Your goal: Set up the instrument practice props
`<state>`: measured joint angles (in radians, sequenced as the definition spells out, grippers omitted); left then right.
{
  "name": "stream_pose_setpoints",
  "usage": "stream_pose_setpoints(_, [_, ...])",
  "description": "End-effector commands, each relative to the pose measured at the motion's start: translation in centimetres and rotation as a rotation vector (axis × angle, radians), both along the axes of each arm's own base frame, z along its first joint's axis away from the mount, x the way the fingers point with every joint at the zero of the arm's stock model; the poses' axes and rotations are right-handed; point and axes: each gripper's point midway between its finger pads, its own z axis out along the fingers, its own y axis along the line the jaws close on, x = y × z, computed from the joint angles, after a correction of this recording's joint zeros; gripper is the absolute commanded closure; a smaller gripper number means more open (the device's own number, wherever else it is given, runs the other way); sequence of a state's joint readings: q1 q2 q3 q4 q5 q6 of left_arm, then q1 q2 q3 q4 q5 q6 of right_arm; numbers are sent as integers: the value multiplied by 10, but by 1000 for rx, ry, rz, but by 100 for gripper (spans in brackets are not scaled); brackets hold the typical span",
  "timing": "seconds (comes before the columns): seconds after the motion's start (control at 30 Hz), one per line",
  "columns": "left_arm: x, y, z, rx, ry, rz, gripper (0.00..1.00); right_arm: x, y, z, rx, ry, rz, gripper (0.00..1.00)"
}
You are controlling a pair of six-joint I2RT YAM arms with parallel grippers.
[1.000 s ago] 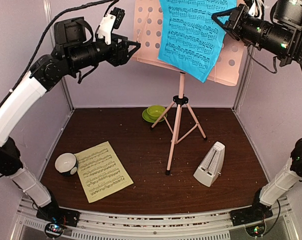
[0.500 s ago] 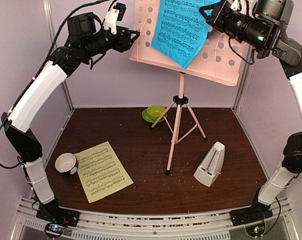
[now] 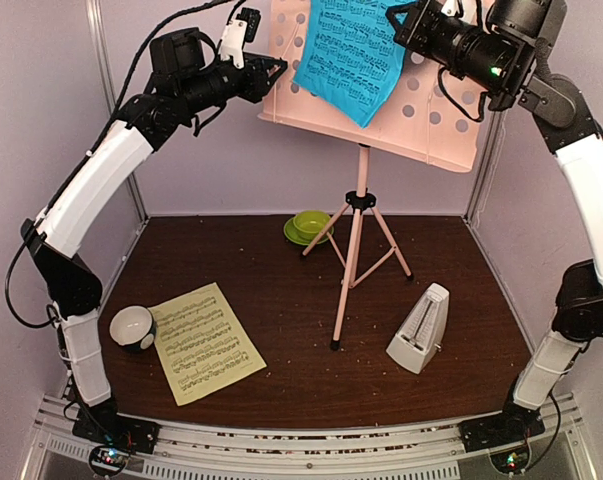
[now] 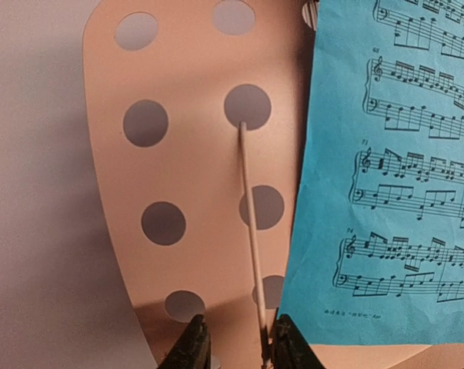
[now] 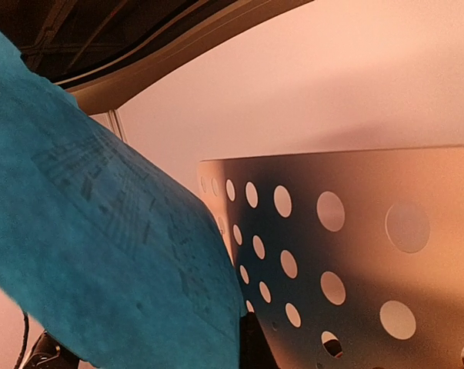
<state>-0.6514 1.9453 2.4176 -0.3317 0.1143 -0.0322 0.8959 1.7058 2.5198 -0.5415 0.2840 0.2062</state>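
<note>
Reading the overhead view as a clock face with twelve at the far wall, the pink music stand (image 3: 436,120) is standing near the centre of the brown table (image 3: 281,270). Its tripod legs are spreading below and its hole-punched desk is riding high toward twelve.

The left gripper (image 3: 278,70) is reaching in from ten o'clock to the desk's left edge. In the left wrist view its fingertips (image 4: 193,347) are straddling a thin pale rod (image 4: 249,223) running down the desk face into the gap. The jaws are not actually clamping the rod.

The right gripper (image 3: 401,22) is coming in from one o'clock, clenched on the upper right corner of the blue sheet-music page (image 3: 346,50). The page is hanging tilted in front of the desk's upper middle. In the right wrist view it is filling the near left side (image 5: 101,254), with the desk's holes (image 5: 355,254) showing behind it.

The pale-yellow sheet-music page (image 3: 203,343) is lying flat at seven o'clock. Just beside it at eight is a small white-and-black cup (image 3: 131,327). The white pyramid metronome (image 3: 419,328) is sitting at four o'clock, well apart from both grippers, and a green bowl on its saucer (image 3: 309,226) is resting at twelve, just beside the stand's far leg.
</note>
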Motion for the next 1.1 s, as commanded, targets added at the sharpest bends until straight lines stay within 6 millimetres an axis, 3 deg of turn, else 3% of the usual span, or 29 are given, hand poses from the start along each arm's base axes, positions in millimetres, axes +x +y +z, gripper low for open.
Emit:
stream_pose_setpoints(0.0, [-1,6,24,-60,-64,6,71,2,-6,12,18,-43,-35,100])
stream_pose_setpoints(0.23, [0,1,22,-66,-63,-16,82,5,-4,11,8,-52,-46,100])
stream_pose_setpoints(0.4, [-3,6,33,-93,-85,-2,100,7,-3,10,0,-51,-57,100])
stream_pose_setpoints(0.63, [-17,16,50,-169,-182,-7,100,8,-4,9,-30,-61,-86,100])
stream_pose_setpoints(1.07, [-34,3,44,-160,-277,-114,100,14,18,3,-129,-124,-74,100])
